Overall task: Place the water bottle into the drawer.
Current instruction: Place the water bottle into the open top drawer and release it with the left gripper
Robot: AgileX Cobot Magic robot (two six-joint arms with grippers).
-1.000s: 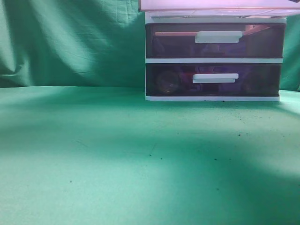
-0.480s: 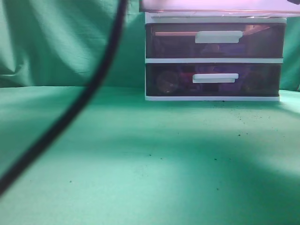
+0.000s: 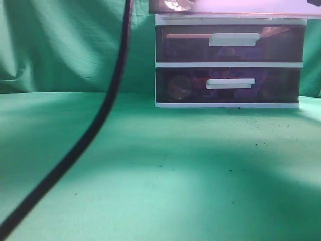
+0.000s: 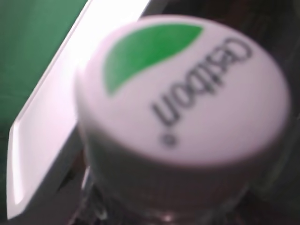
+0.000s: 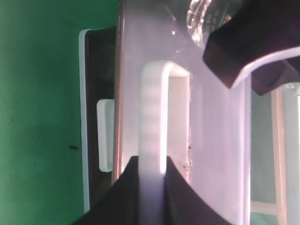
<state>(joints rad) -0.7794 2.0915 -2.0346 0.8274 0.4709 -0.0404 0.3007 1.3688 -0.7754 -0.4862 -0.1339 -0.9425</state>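
Since a moment ago a glinting water bottle [image 3: 175, 5] has appeared in the pulled-out drawer [image 3: 235, 6], right tool [image 5: 152, 171] clamping its handle [image 5: 153, 117] (left tool's grip unreadable, probably holding the bottle), so next: release, withdraw.

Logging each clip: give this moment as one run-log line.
drawer: pulled out | right gripper: shut on handle | bottle: at left wrist, over drawer | left gripper: fingers unseen
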